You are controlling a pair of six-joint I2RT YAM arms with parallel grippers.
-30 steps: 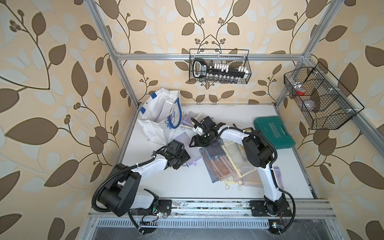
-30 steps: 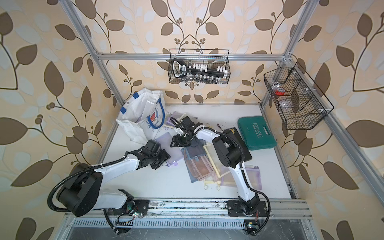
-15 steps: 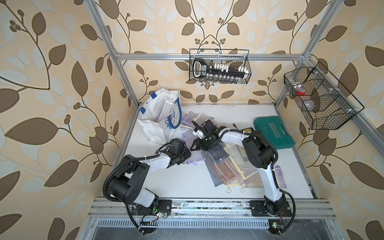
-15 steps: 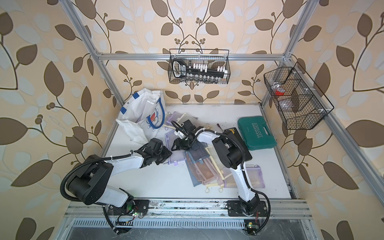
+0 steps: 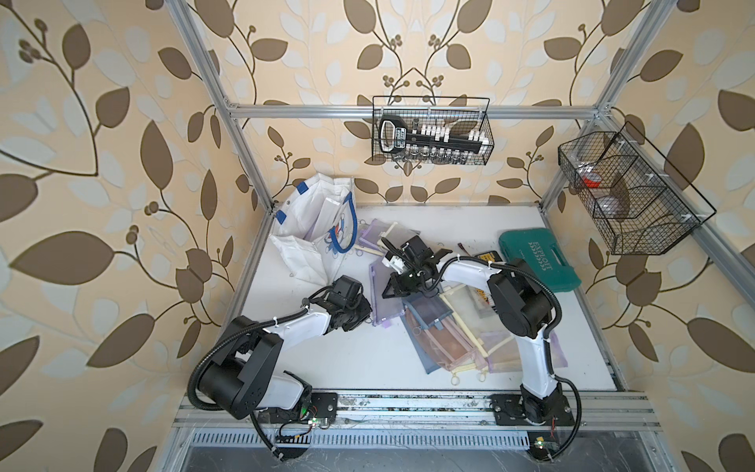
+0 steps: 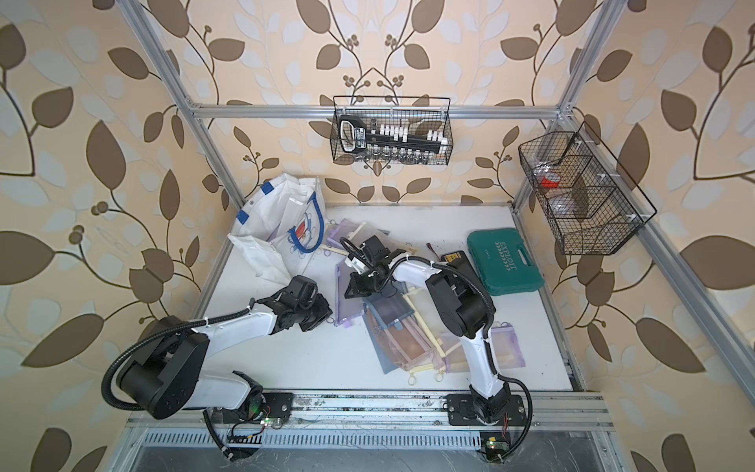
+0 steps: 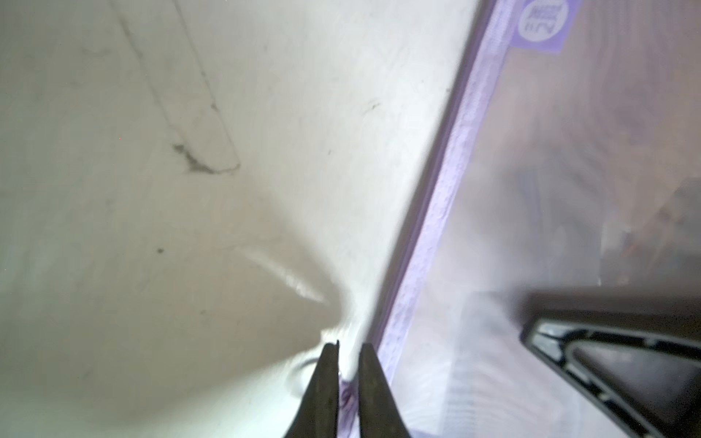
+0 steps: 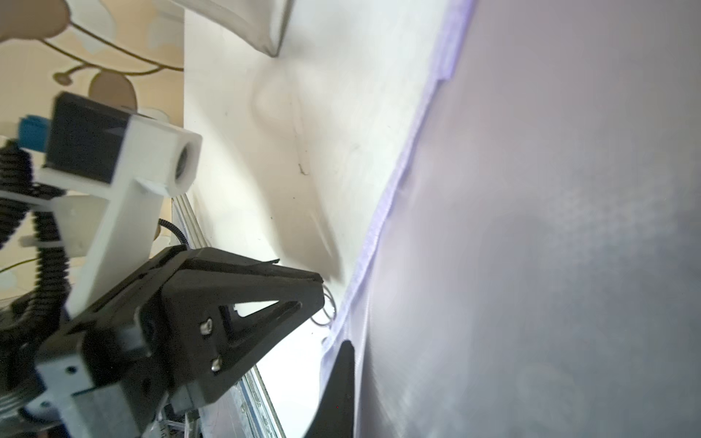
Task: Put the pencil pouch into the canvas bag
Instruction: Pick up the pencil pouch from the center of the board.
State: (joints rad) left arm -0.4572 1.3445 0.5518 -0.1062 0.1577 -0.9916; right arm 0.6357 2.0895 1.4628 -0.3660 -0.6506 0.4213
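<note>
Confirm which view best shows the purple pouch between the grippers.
Both top views: the purple pouch shows nearly whole, right gripper over its far end. Left wrist shows one edge and the corner between the fingertips of the left gripper. Right wrist shows the pouch only as blurred mesh and an edge.

A robot lab cell (aluminium frame (image 5: 306,111), leaf wallpaper (image 5: 102,245) panels).

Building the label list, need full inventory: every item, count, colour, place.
canvas bag: 1, white with blue handles, table back-left
purple pencil pouch: 1, purple, table centre, between both grippers
other pouches: several, purple, orange, grey, piled centre-right
tool case: 1, teal, table right
back basket: 1, black wire, back rail
side basket: 1, black wire, right rail
table: 1, white
left gripper: 1, black, shut on pouch edge
right gripper: 1, black, shut on pouch edge
</note>
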